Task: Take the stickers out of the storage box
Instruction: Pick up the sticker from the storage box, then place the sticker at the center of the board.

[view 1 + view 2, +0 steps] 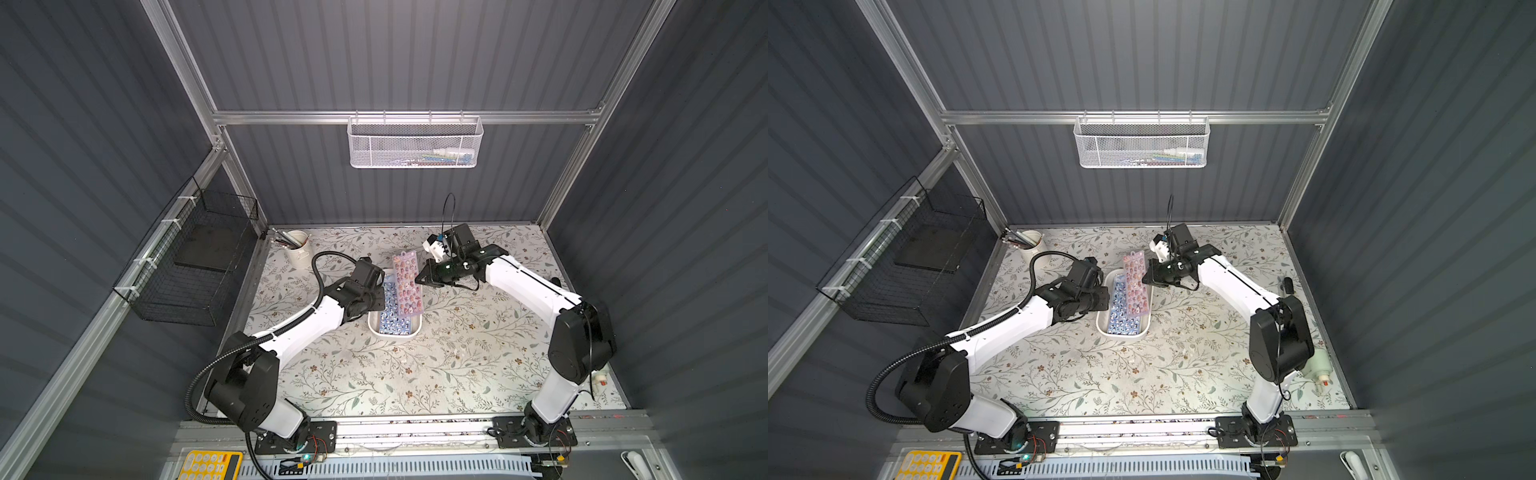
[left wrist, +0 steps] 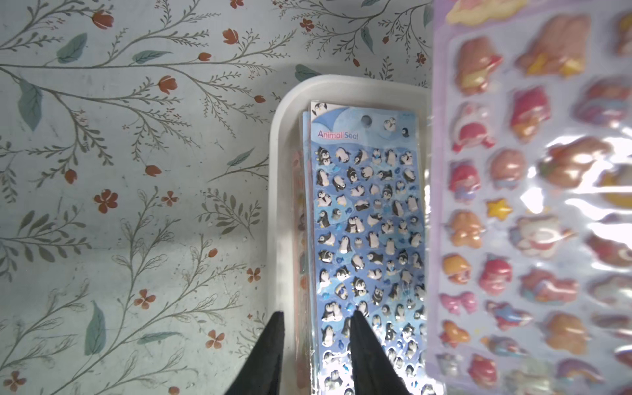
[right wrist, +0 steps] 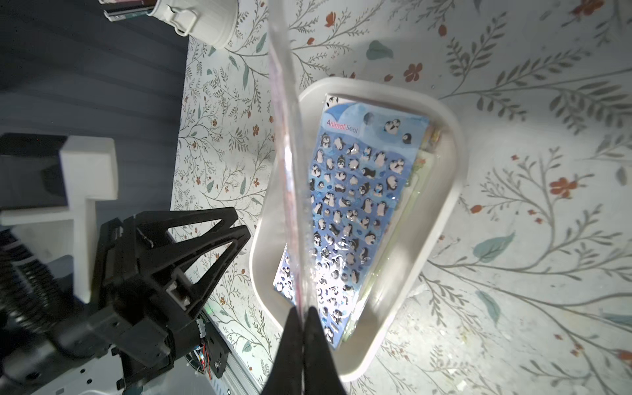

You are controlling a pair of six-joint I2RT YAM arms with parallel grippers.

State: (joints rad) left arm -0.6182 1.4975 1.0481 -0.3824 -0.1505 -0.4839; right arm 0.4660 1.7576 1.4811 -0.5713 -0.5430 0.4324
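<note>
While the right jaws clamp together on a long edge of a pink-purple sticker sheet (image 1: 406, 282), held tilted over the storage box (image 1: 395, 336), the left jaws stand apart above one long edge of the stickers in that box. The right wrist view catches the held sheet edge-on; the left wrist view shows its puffy figures, blurred. Below, the other stickers (image 2: 366, 222) lie stacked inside the box on the floral table (image 1: 457, 365), the top blue penguin sheet (image 3: 355, 191) headed "Animal Seal" (image 2: 338, 134).
</note>
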